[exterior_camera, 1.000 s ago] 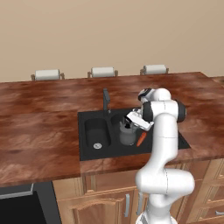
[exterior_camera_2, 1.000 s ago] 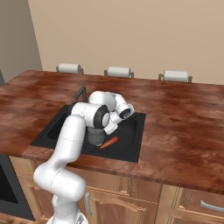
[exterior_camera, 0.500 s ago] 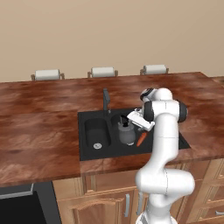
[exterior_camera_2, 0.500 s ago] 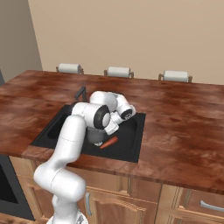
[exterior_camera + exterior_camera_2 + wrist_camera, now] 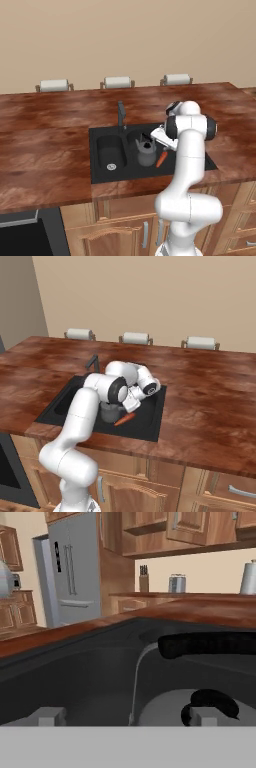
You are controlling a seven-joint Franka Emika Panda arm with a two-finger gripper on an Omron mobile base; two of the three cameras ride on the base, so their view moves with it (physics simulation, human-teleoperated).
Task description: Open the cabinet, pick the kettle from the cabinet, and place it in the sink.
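Now the white arm's two-finger gripper hangs low over the right basin with its jaws spread wide and nothing between them. Just below it stands the small dark grey metal kettle, upright on the basin floor; its black arched handle crosses the hand view close ahead. An orange carrot lies just beside the kettle. Both sit in the black rectangular double-basin sink, set in the reddish-brown wood-look countertop, with the slim dark faucet behind.
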